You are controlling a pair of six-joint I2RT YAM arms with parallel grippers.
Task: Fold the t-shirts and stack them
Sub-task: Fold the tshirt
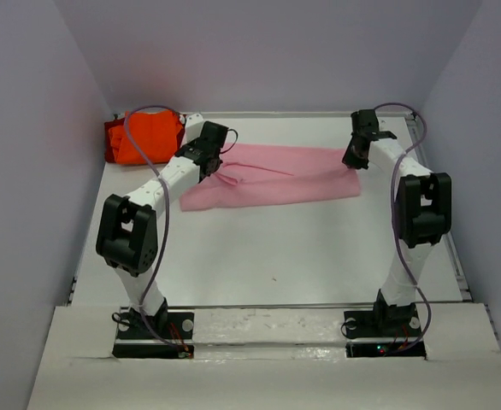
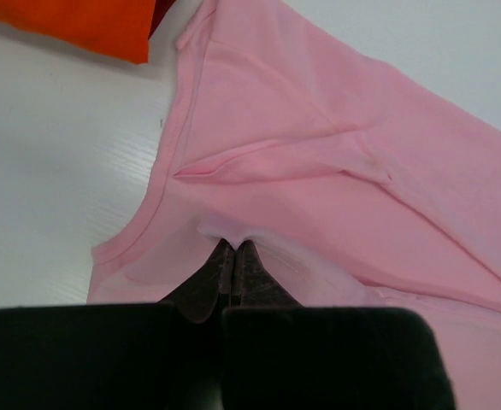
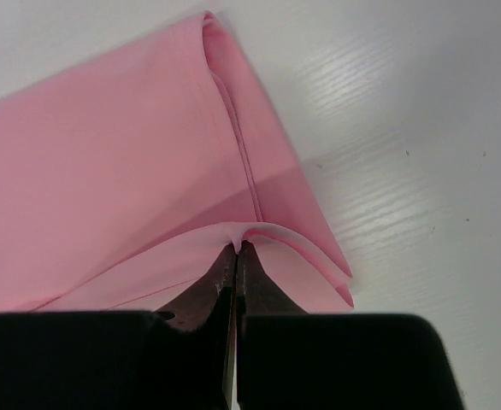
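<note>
A light pink t-shirt (image 1: 276, 175) lies stretched sideways across the far half of the table, folded lengthwise into a long band. My left gripper (image 1: 209, 162) is shut on the pink t-shirt (image 2: 319, 162) at its left end, near the collar, with a pinch of cloth between the fingertips (image 2: 233, 248). At the right end, my right gripper (image 1: 355, 158) is shut on the hem edge of the pink t-shirt (image 3: 122, 162); cloth puckers at the tips (image 3: 238, 248). An orange t-shirt (image 1: 146, 137) sits folded at the far left corner.
The orange t-shirt's edge (image 2: 79, 26) shows just beyond the pink collar in the left wrist view. Purple walls close in the table (image 1: 276, 248) on three sides. A raised rim (image 1: 421, 128) runs along the table's right edge close to my right gripper.
</note>
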